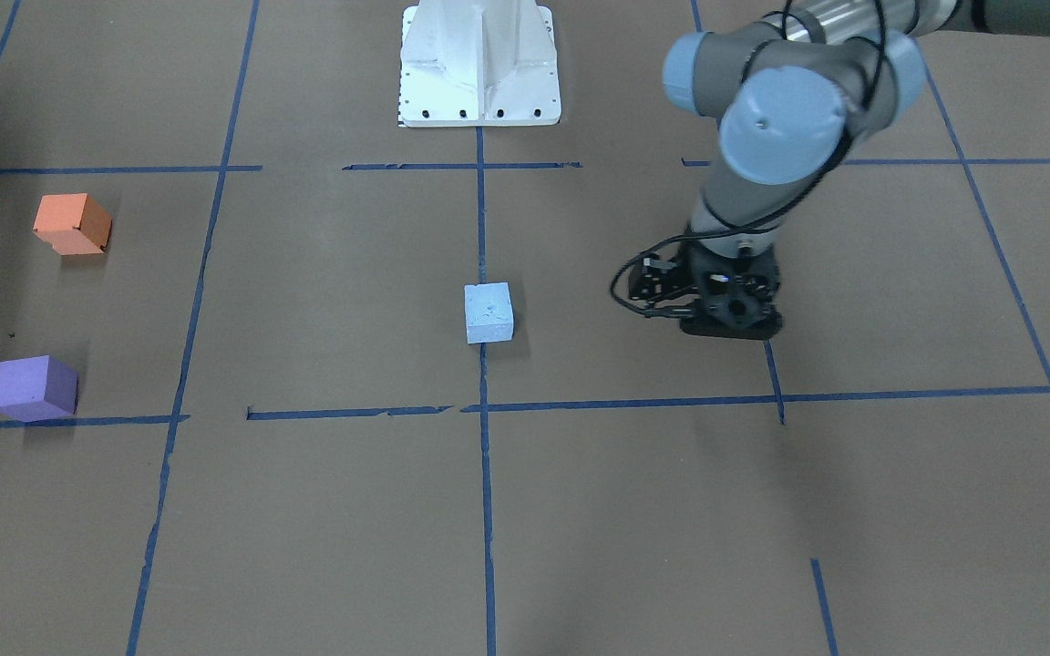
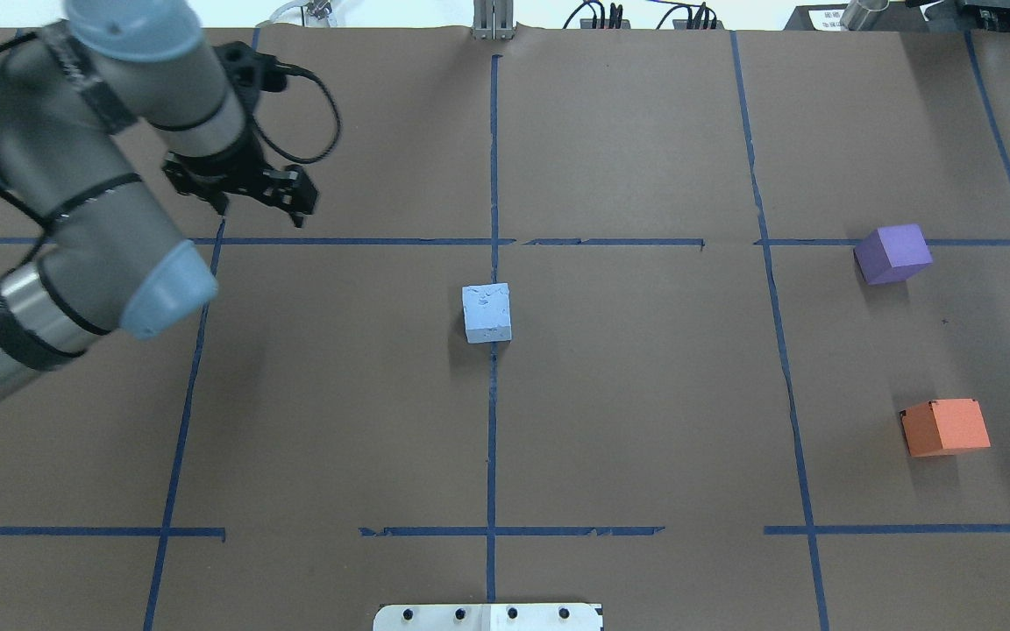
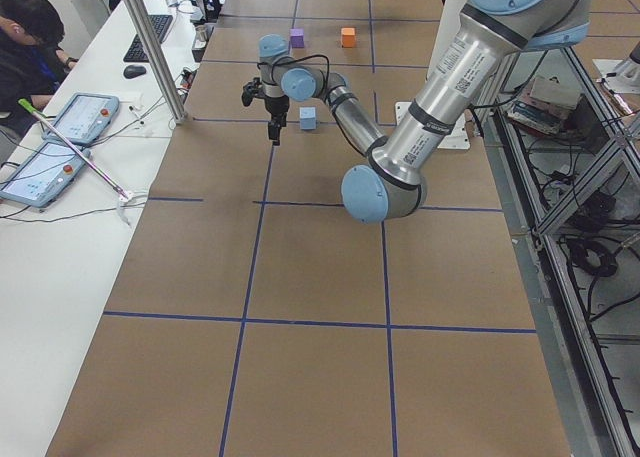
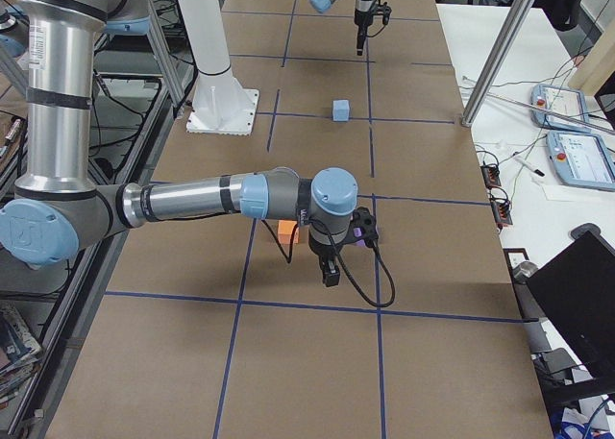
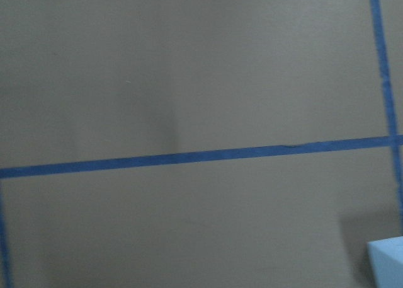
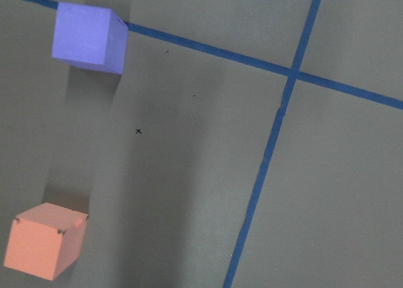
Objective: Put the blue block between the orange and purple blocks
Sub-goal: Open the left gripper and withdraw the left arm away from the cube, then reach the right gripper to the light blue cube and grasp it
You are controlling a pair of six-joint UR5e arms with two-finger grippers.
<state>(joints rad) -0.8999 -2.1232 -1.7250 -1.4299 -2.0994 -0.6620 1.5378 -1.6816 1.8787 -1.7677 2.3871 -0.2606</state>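
"Reading the overhead view, I see the left gripper (image 2: 262,209) at the upper left of the frame; its fingers are spread with nothing between them, pointing down at the brown table (image 2: 645,394); can you make out the right one?"

"Only partly; the right gripper (image 4: 330,271) shows just in the side view from the right end, at centre frame, pointing down; I cannot tell how its fingers stand; where is the blue block (image 2: 487,313)?"

"Centre of the overhead frame, sitting on the middle tape line (image 2: 493,438), well apart from the left gripper; the purple block (image 2: 892,253) is at the right, and the orange block (image 2: 945,427) is below it, the two apart."

"My right wrist camera shows that pair too, purple upper left, orange lower left; the left wrist camera catches only a corner of the blue block at its lower right."
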